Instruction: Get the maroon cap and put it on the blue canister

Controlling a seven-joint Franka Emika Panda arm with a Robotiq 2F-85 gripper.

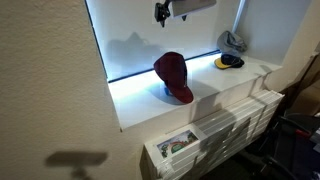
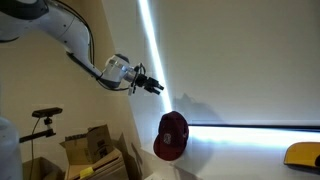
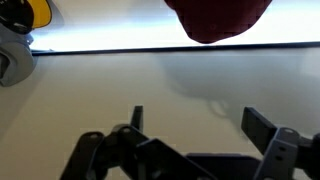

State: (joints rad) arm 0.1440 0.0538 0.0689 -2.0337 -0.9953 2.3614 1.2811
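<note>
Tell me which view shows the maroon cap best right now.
An exterior view, looking down: the maroon cap shows whole, with the white ledge around it. In an exterior view from the side it is whole too but backlit. The wrist view cuts off all but its edge.

The arm [image 2: 68,38] is showing smooth white rounded shells, with a thin dark cable [image 2: 88,36] running along it. The gripper [image 2: 159,87] is showing a pale grey wrist block [image 2: 118,70], black linkages [image 3: 150,156] and flat black fingers [image 3: 262,124].
</note>
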